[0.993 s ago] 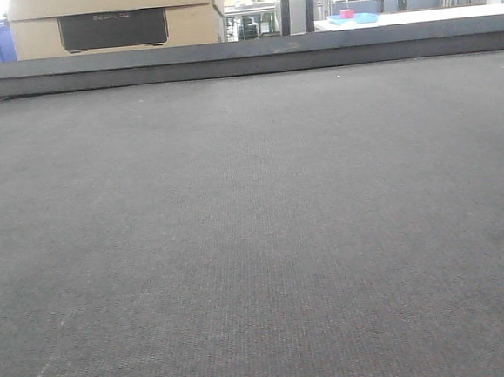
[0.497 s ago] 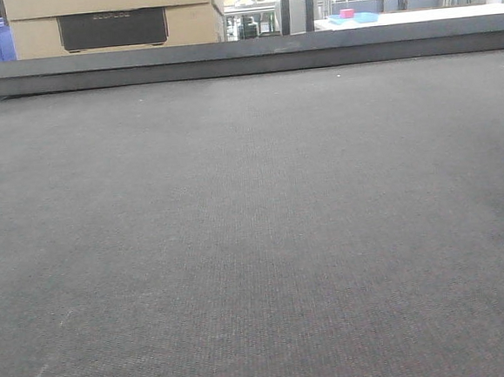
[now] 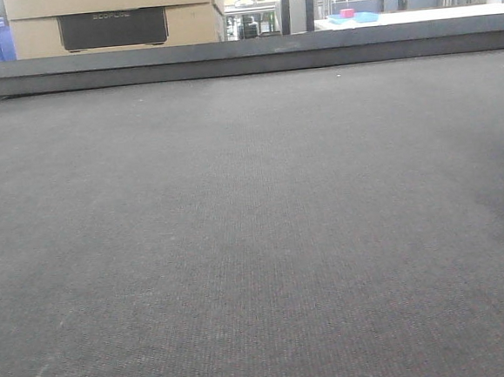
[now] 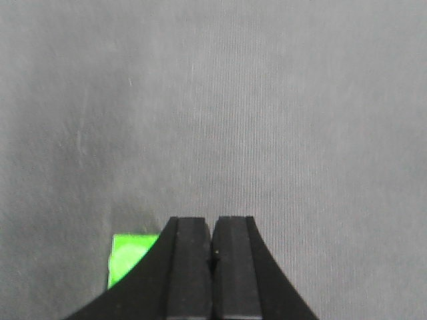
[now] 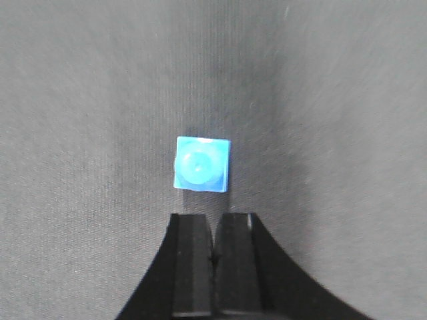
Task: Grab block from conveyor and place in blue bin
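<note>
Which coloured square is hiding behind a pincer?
The green one, partly covered by the left pincer. The blue one lies fully in view, ahead of the right pincer.

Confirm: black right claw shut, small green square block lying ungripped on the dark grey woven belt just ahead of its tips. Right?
Not quite: the colour is wrong. The right wrist view shows that the small square block ahead of the black right claw is blue, not green. The rest stands: the claw is shut, and the block lies ungripped on the dark grey woven conveyor belt.
</note>
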### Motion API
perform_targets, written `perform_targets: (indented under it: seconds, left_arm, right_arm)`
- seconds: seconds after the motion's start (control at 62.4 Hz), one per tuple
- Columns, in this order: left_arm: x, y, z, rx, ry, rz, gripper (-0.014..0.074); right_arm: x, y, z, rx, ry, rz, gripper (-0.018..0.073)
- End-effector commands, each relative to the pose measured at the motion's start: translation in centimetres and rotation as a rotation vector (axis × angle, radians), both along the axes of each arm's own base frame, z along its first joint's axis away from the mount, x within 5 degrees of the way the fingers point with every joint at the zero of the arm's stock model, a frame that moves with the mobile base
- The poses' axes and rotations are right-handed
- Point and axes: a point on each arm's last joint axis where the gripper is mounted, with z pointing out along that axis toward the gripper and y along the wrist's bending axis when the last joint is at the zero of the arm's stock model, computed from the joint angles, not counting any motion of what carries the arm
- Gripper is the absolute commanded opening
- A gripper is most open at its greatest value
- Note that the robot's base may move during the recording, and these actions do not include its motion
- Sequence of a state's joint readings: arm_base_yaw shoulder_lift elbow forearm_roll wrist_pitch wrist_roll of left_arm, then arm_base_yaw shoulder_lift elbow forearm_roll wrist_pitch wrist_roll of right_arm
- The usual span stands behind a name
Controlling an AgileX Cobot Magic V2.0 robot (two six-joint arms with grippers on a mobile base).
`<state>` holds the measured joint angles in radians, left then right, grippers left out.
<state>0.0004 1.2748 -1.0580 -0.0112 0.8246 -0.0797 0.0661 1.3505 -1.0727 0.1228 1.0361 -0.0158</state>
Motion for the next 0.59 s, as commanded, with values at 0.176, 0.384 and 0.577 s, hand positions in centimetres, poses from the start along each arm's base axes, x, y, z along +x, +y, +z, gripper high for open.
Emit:
perform_targets:
  seconds: [0.176,0.384,0.577]
  left_arm:
    - [-0.2,0.0,-0.2,-0.019,0.028,0.009,-0.0111]
    - [-0.6,-0.1,-1.3,-0.030,0.070,0.011,-0.0111]
    - [-1.1,-0.1,-3.0,-0.032,0.112,0.013,-0.0111]
  right_arm:
    - [2.7,2.2,-1.4,-0.065,0.054,-0.004,-0.0152]
    - [3.0,1.6,-2.3,-0.074,0.117,-0.024,-0.0133]
    - [3.3,1.0,-2.9,-0.077,0.148,-0.045,0.0194]
